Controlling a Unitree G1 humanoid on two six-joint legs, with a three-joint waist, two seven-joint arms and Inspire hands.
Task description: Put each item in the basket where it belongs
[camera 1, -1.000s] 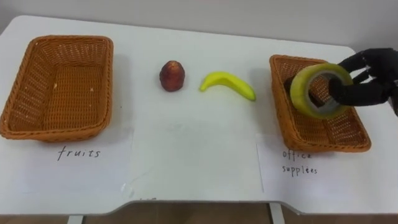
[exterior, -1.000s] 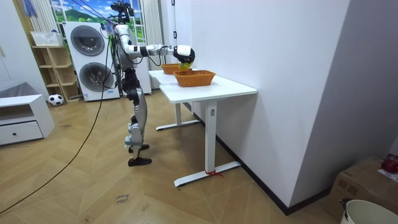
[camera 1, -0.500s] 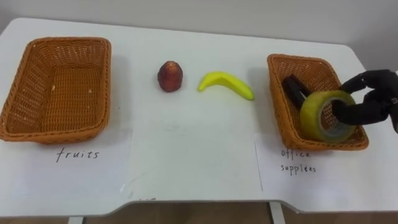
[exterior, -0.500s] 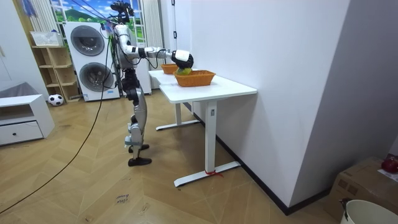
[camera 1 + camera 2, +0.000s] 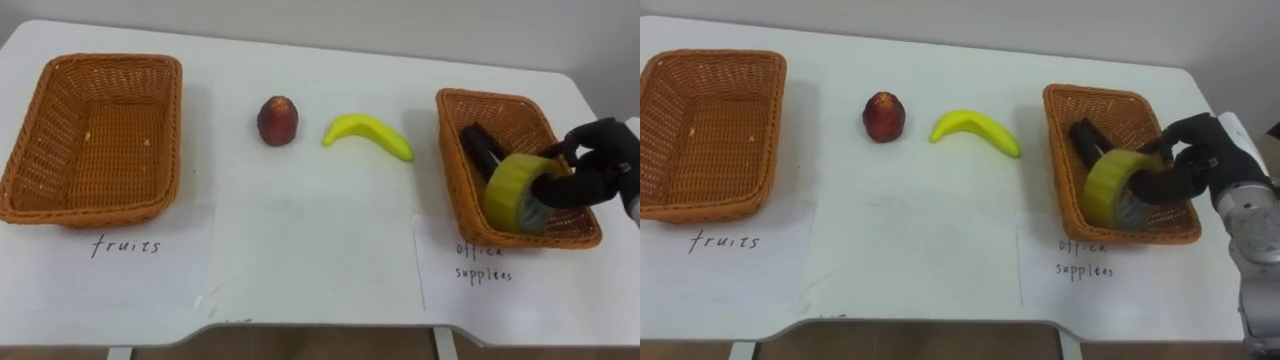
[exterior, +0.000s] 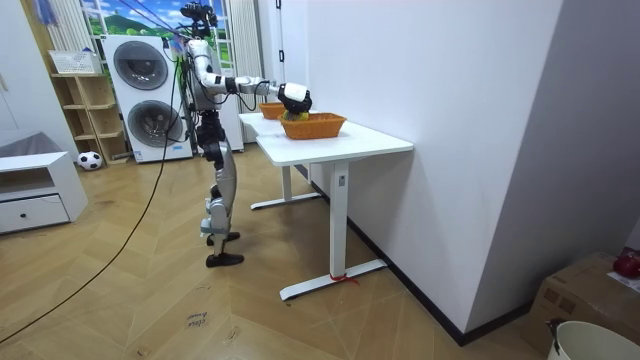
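Note:
A yellow-green roll of tape [image 5: 515,192] stands on edge inside the right wicker basket [image 5: 452,165], the one labelled office supplies. My right hand [image 5: 588,172] is over that basket's right side, its fingers curled through and round the roll. A black object [image 5: 481,148] lies in the same basket behind the roll. A red apple [image 5: 277,120] and a yellow banana [image 5: 367,134] lie on the white table between the baskets. The left basket [image 5: 95,135], labelled fruits, holds nothing. In the room view I stand at the table's long front side with my right hand [image 6: 293,97] over the near basket [image 6: 313,125].
Two paper labels lie at the table's front edge, one under each basket [image 5: 128,246] [image 5: 483,262]. A washing machine [image 6: 147,98] and a shelf stand behind me in the room view.
My right hand has lowered the tape roll from above the right basket down into it, still holding it. Fruit and left basket have not moved.

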